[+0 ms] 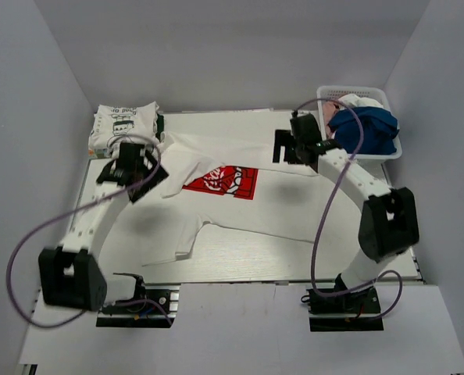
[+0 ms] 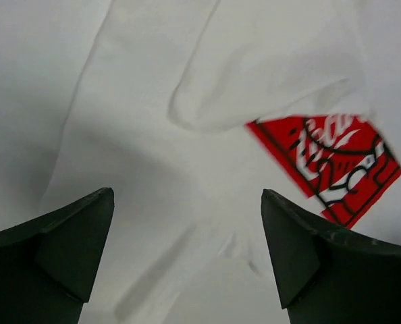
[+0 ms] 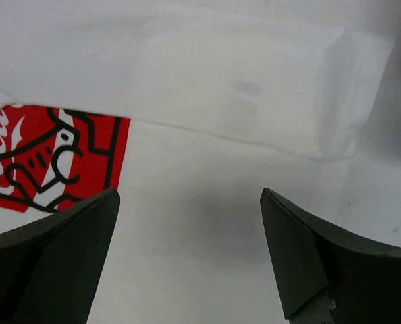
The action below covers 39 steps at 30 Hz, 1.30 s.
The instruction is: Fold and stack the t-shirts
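A white t-shirt (image 1: 255,207) with a red chest print (image 1: 220,182) lies spread on the table, part of its upper edge folded over. My left gripper (image 1: 138,173) hovers open above its left sleeve area; in the left wrist view the open gripper (image 2: 187,196) has only white cloth (image 2: 140,121) and the red print (image 2: 329,162) below it. My right gripper (image 1: 285,148) hangs open over the shirt's far right part, with the folded white cloth (image 3: 221,81) and the print (image 3: 45,162) under the gripper (image 3: 190,194). A folded white tee stack (image 1: 123,125) sits at the far left. A blue tee (image 1: 369,129) lies in the basket.
The white lattice basket (image 1: 330,94) stands at the far right corner, holding the blue tee and a white one. Grey walls close in the table on three sides. Purple cables loop beside both arms.
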Motion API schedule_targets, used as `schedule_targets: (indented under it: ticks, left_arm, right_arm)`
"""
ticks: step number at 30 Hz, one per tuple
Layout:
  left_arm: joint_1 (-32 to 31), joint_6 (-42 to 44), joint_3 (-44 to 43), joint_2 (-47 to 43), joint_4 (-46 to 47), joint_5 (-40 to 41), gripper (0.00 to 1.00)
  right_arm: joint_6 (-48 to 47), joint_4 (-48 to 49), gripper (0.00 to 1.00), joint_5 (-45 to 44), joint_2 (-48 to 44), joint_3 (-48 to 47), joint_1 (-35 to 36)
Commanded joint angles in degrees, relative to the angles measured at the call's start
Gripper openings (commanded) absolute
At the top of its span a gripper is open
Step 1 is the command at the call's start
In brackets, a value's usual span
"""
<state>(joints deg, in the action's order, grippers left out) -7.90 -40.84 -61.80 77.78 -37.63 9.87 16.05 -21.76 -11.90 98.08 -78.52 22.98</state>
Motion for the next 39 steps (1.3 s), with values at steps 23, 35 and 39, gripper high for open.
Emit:
schedule_targets:
  ticks: [23,35,39]
  left_arm:
    - [0.78,-28.24,36.58,-17.31,-9.75,-4.51,0.24]
    - [-0.01,-14.57,30.51,-19.06,-0.19,-2.83,0.0]
    - [-0.01,-10.76,27.7,-19.86,2.72,-4.24,0.0]
  right_arm:
    - [16.38,-6.53,0.9,2.85,-23.64,31.49,-3.21]
    - [19.19,-14.55,0.84,9.44,-28.65,41.42,-1.72]
    - [19.89,-10.86,0.83,7.69,-23.39,42.14,-1.8]
